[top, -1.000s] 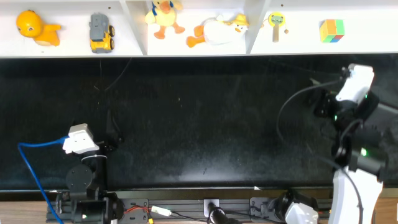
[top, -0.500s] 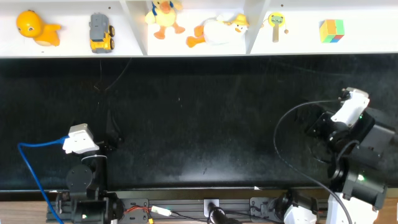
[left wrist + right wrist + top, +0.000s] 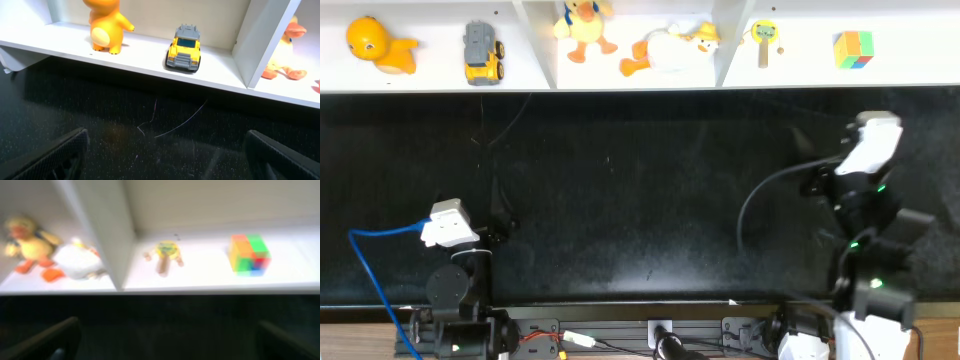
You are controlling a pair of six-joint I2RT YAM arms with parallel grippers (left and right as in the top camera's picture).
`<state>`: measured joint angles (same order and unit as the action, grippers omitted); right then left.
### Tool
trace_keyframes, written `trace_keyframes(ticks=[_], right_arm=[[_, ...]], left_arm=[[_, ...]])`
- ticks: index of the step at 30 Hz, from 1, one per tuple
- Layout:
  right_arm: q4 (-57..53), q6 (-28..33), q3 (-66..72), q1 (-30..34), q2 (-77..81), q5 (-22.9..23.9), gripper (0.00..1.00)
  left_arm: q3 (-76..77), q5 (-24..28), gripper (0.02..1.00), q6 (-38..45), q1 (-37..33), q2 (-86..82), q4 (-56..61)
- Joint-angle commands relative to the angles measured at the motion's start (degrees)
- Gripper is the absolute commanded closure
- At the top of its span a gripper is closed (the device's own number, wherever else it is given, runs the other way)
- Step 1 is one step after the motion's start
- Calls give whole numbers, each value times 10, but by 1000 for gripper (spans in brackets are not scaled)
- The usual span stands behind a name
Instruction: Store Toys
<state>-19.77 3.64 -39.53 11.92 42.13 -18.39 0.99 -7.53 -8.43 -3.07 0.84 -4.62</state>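
Top view: seemingly six toys (image 3: 483, 52) shelved

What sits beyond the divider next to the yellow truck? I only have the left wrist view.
Observer: In the middle compartment, a white plush duck lies beside the yellow plush duck.
Operator: And the compartment after that?
Observer: The right compartment holds a small wooden toy and a multicoloured cube, set apart from each other.
Operator: Is the right arm carrying anything?
Observer: No. The right gripper is open with nothing between its fingers.
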Motion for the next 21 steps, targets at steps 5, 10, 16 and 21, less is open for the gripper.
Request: trace_keyframes(ticks=[5,10,16,21], right_arm=[[179,-77,229,-91,-163,154,5],[200,-96,325,-101,-282,154,5],[199,-120,389,-103,-380,152,5],[153,-124,393,-116,-420,156,5]], left_arm=[[-5,6,20,11,2,-7,3],[-5,6,20,11,2,-7,3],[-5,6,20,11,2,-7,3],[-5,6,20,11,2,-7,3]])
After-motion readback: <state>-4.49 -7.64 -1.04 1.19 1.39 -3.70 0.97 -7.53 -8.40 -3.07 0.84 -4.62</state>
